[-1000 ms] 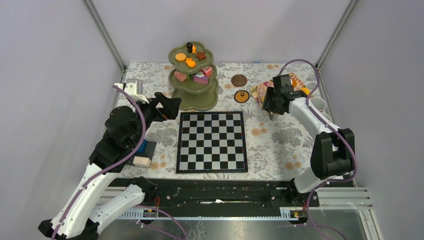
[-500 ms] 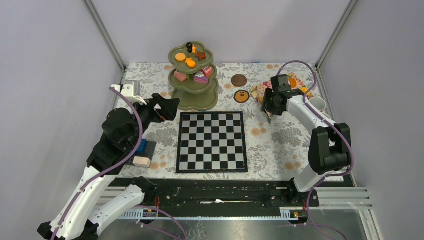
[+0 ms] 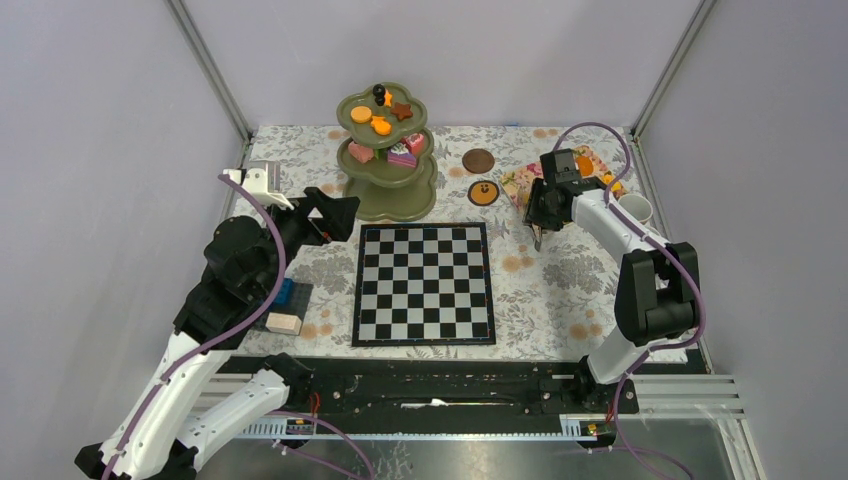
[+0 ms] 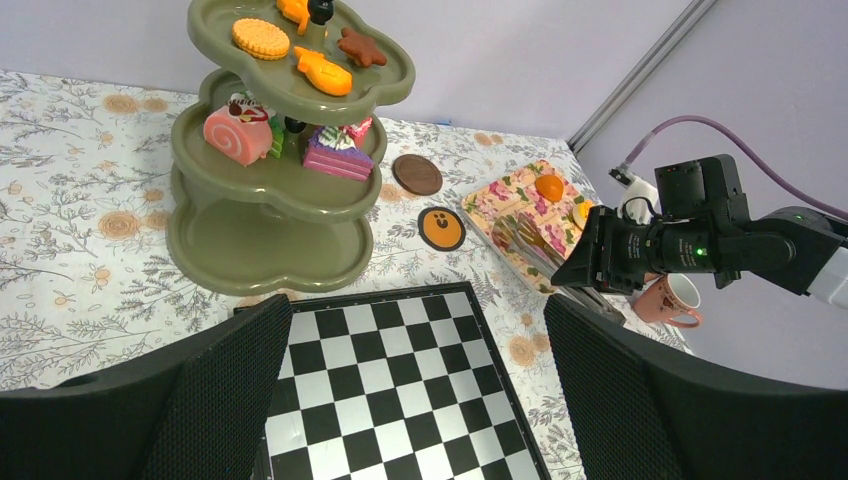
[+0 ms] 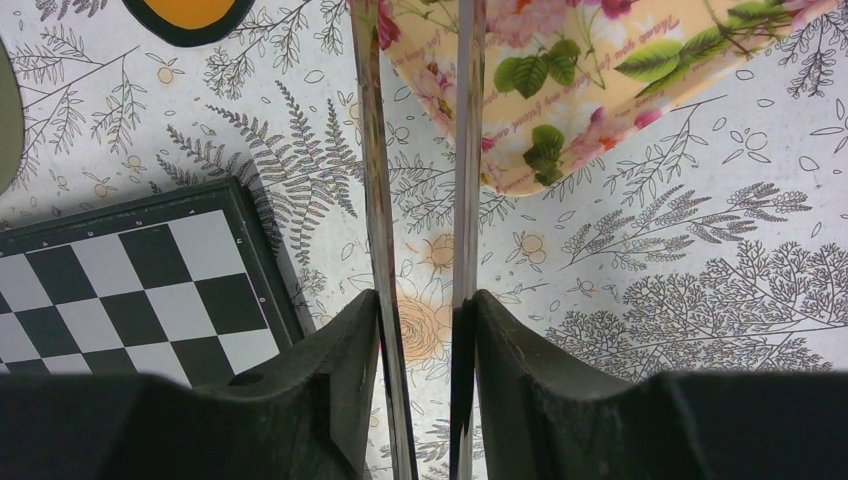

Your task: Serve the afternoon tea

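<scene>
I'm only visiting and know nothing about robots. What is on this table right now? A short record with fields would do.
Stand: olive three-tier stand, pastries on the top and middle tiers, bottom tier bare
Tray: floral tray right of the stand, orange pastry on it
Right arm: right gripper shut on metal tongs, blades reaching over the tray
Left arm: left gripper open, holding nothing, facing the stand
Cup: pink cup beside the right arm
Centre: chessboard
</scene>
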You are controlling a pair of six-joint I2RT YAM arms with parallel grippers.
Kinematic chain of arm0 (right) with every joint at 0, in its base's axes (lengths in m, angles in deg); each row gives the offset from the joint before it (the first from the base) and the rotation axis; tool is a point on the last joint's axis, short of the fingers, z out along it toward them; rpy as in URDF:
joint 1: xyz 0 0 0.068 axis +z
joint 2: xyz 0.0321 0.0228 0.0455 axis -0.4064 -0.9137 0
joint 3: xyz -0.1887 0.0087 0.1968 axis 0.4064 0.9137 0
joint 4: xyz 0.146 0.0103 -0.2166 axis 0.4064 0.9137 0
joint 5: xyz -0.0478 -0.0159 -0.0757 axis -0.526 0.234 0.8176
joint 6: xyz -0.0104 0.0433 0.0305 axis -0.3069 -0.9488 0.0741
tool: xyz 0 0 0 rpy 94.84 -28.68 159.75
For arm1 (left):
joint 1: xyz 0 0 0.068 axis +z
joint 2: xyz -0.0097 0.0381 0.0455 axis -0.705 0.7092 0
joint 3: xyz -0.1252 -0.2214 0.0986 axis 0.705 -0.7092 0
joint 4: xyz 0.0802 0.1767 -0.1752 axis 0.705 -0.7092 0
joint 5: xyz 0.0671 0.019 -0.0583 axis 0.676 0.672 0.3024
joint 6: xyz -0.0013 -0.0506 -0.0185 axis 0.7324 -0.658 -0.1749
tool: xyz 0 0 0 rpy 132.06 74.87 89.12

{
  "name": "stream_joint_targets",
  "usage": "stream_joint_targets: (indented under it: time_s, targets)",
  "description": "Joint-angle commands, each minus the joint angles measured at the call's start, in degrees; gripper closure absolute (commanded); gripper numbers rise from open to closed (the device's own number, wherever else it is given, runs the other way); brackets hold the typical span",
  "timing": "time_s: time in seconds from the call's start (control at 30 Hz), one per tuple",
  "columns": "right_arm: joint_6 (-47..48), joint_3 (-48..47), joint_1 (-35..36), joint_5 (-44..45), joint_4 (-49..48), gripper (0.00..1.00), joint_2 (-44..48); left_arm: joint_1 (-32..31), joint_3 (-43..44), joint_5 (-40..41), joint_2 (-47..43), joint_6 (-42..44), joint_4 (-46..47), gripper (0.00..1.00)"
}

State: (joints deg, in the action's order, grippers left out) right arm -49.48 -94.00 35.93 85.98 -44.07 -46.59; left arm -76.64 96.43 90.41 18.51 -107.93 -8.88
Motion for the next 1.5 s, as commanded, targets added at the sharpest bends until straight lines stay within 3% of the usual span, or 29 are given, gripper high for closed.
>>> stream_joint_targets:
  time_s: [0.0,0.4,0.83,1.13,1.47]
  targets:
    - [-0.4,-1.6,0.0,1.2,-0.1,0.6,2.3,-0.2,0.6,0.1,-0.5,-0.3,1.4,0.01]
    - [-0.9,1.6,-1.0,6.3,-3.2,0.67,9.2,-0.2,0.5,0.8,-1.4,0.2,0.7,0.01]
    - [-3.4,2.1,-4.1,-3.0,-8.8,0.68,14.9,-0.2,1.1,1.3,-2.1,0.2,0.2,0.01]
    - [-10.0,-7.6,-2.4,-19.0,-17.5,0.69,13.0,-0.2,1.8,2.0,-2.4,0.2,0.2,0.01]
    - [-10.2,-25.7,8.9,-22.4,-16.7,0.69,2.6,-0.1,2.1,2.9,-3.2,0.4,-0.7,0.01]
